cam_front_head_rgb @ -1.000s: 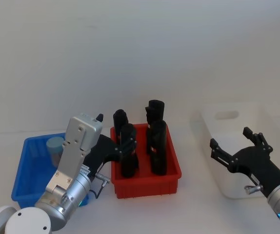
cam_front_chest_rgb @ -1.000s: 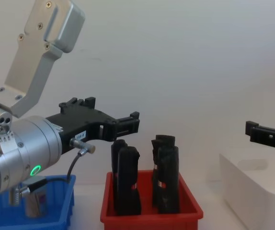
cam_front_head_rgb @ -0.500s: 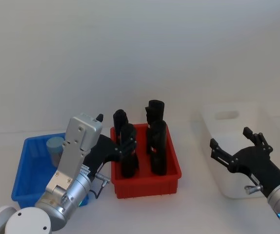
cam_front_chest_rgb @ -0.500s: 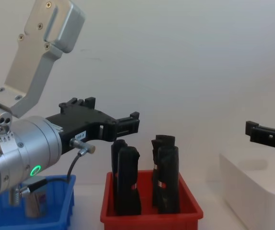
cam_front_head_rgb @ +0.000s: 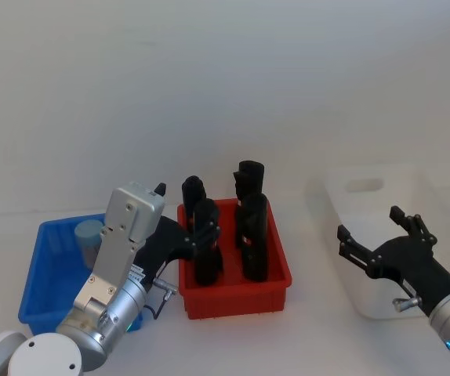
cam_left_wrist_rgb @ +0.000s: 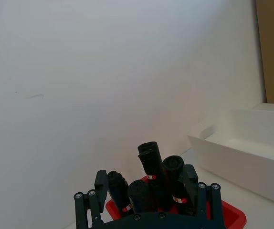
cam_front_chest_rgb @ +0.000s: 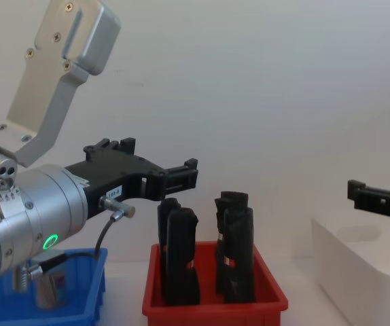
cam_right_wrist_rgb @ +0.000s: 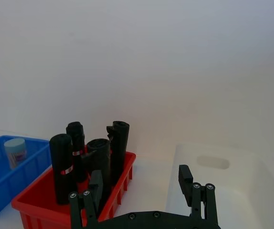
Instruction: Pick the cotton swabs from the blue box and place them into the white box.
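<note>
One jar of cotton swabs (cam_front_head_rgb: 89, 238) with a pale lid stands in the far corner of the blue box (cam_front_head_rgb: 45, 290) at the left; it also shows in the right wrist view (cam_right_wrist_rgb: 16, 150). My left gripper (cam_front_head_rgb: 179, 218) hangs open and empty above the gap between the blue box and the red bin, fingers pointing toward the bin; in the chest view this gripper (cam_front_chest_rgb: 153, 159) is well above the boxes. My right gripper (cam_front_head_rgb: 371, 223) is open and empty, hovering in front of the white box (cam_front_head_rgb: 332, 196) at the right.
A red bin (cam_front_head_rgb: 234, 298) holding several tall black objects (cam_front_head_rgb: 252, 236) stands between the blue box and the white box. The white box (cam_right_wrist_rgb: 223, 164) looks empty inside. A plain white wall runs close behind the table.
My right gripper has sunk slightly in the chest view. The left arm, the jar and the boxes have not moved.
</note>
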`<state>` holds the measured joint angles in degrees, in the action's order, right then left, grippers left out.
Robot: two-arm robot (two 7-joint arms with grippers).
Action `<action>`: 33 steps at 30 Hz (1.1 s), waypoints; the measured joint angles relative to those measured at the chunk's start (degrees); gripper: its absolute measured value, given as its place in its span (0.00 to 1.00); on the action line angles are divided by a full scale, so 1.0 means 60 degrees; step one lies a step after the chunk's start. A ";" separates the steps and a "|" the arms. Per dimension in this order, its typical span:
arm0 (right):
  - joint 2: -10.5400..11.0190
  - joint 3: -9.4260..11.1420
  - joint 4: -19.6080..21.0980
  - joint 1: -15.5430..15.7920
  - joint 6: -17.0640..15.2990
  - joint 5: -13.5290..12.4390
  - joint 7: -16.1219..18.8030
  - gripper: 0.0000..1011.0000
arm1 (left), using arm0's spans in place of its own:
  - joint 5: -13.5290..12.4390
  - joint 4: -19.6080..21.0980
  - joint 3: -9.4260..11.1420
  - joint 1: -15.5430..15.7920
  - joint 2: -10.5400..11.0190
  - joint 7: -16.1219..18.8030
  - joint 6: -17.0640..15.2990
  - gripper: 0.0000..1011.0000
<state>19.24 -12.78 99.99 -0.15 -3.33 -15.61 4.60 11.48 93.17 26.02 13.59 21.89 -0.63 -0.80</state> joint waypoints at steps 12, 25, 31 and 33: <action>-0.0226 0.0039 -0.1228 -0.0886 -0.0293 0.0304 0.0684 0.99 | -0.0001 0.0000 0.0000 0.0000 0.0000 0.0000 0.0000 0.99; -0.0672 -0.0073 -0.3087 -0.2276 -0.0007 0.0835 0.1979 0.99 | 0.0000 0.0000 0.0001 0.0000 0.0000 0.0000 0.0000 0.99; -0.0956 -0.0184 -0.4123 -0.3019 0.0270 0.1074 0.2534 0.99 | 0.0000 0.0000 0.0000 0.0000 0.0000 0.0000 0.0000 0.99; -0.1075 -0.0229 -0.4560 -0.3314 0.0392 0.1164 0.2724 0.99 | -0.0001 0.0000 0.0001 0.0000 0.0000 0.0000 0.0000 0.99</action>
<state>12.79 -14.16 72.63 -20.04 -0.98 -8.63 20.94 11.48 93.17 26.03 13.59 21.89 -0.63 -0.80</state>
